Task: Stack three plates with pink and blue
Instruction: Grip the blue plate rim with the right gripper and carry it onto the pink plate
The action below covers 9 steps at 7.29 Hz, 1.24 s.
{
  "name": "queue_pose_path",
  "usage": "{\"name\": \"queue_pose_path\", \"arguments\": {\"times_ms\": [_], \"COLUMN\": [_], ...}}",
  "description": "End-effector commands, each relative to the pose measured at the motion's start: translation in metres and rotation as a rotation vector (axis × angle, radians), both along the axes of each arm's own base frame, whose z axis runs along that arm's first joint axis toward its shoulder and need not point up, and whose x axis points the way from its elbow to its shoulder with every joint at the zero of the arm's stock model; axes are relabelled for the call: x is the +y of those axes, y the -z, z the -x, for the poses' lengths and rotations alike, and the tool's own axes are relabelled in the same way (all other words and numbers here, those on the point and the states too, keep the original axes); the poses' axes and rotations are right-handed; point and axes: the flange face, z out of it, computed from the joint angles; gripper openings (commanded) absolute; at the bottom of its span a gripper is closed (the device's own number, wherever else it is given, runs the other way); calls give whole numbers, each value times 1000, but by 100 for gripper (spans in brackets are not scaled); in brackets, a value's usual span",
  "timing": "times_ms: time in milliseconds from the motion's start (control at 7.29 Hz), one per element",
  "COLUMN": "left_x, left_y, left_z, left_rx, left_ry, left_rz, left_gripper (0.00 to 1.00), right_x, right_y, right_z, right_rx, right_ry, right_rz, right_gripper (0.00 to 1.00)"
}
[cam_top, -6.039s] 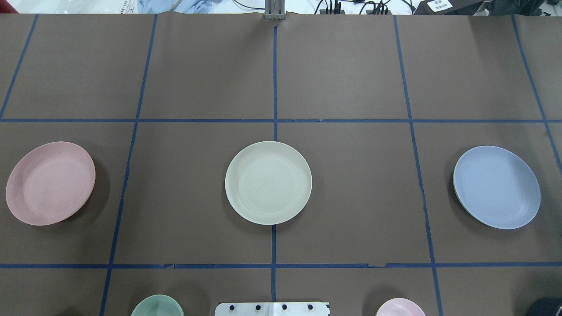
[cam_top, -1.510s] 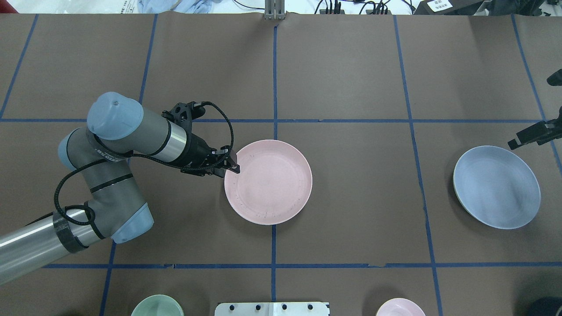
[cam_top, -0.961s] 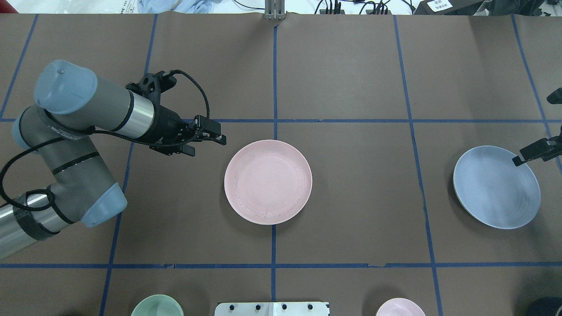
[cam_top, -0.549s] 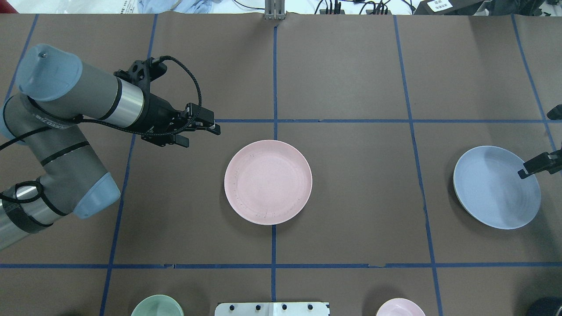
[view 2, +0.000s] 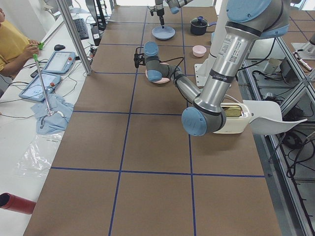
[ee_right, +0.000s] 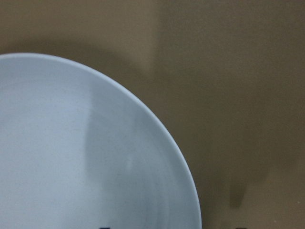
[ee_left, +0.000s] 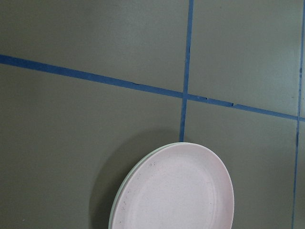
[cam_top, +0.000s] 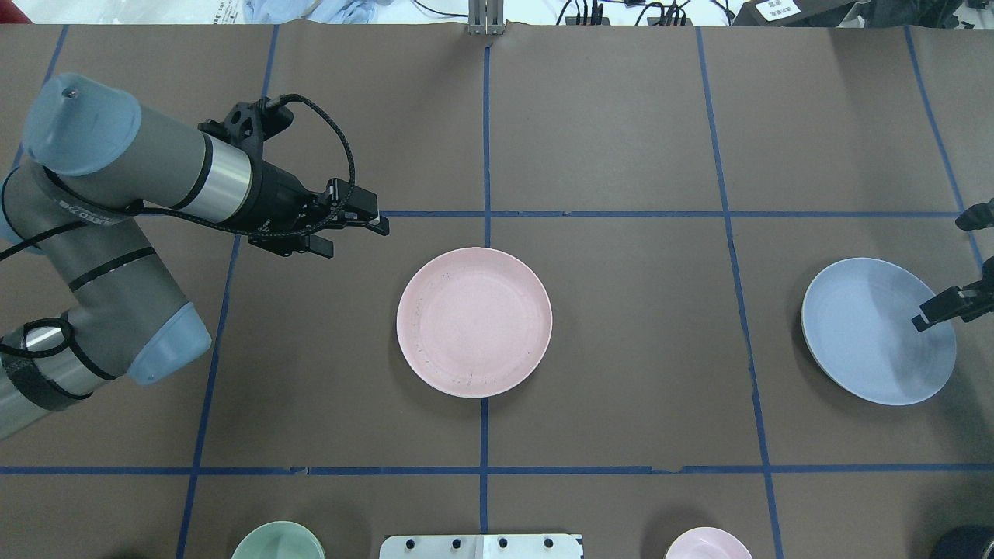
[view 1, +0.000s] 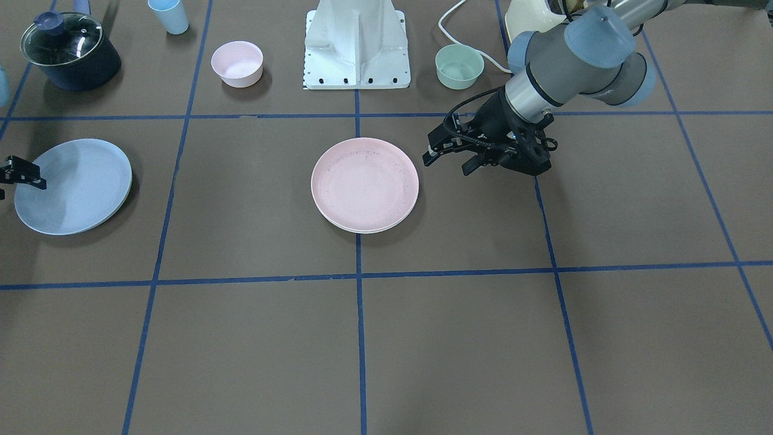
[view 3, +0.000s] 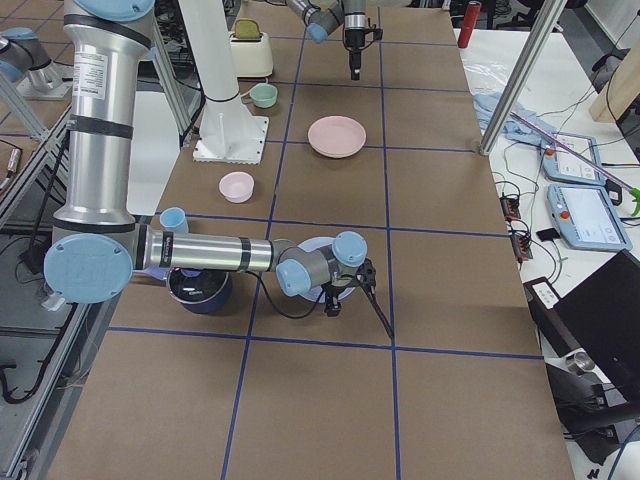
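The pale pink plate (cam_top: 474,322) (view 1: 365,184) lies on the cream-white plate at the table's middle. Only the cream plate's rim (ee_left: 114,210) shows under it. My left gripper (cam_top: 357,231) (view 1: 450,163) is open and empty, apart from the stack, off its far-left side. The light blue plate (cam_top: 870,334) (view 1: 72,185) lies alone on my right. My right gripper (cam_top: 951,309) (view 1: 18,184) is open. One finger is over the blue plate's outer rim (ee_right: 167,138), the other outside it.
A small pink bowl (view 1: 237,62), a small green bowl (view 1: 459,65), a lidded dark pot (view 1: 69,51) and a light blue cup (view 1: 169,15) stand near the robot base (view 1: 357,42). Blue tape lines grid the brown table.
The pink plate went from the left side onto the cream plate. My left gripper let go of its rim and drew back up-left. My right gripper moved down along the blue plate's outer rim.
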Motion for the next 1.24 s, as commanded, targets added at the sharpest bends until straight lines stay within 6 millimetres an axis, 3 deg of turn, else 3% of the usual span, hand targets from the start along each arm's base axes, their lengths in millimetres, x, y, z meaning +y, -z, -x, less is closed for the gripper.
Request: {"name": "queue_pose_path", "arguments": {"times_ms": [0, 549, 686, 824, 961, 1098], "left_x": [0, 2, -1, -7, -13, -20], "left_y": [0, 8, 8, 8, 9, 11], "left_z": [1, 13, 17, 26, 37, 50], "left_rx": [1, 17, 17, 19, 24, 31], "left_ry": [2, 11, 18, 28, 24, 31], "left_rz": [-2, -16, -17, -16, -12, -12], "left_gripper": [100, 100, 100, 100, 100, 100], "right_x": [1, 2, 4, 1, -11, -30], "right_y": [-7, 0, 30, 78, 136, 182], "right_z": [0, -2, -1, 5, 13, 25], "right_rx": [4, -9, -55, -136, -181, -233], "right_ry": [2, -1, 3, -41, -153, -237], "right_rz": [12, 6, -24, 28, 105, 145], "right_gripper": [2, 0, 0, 0, 0, 0]}}
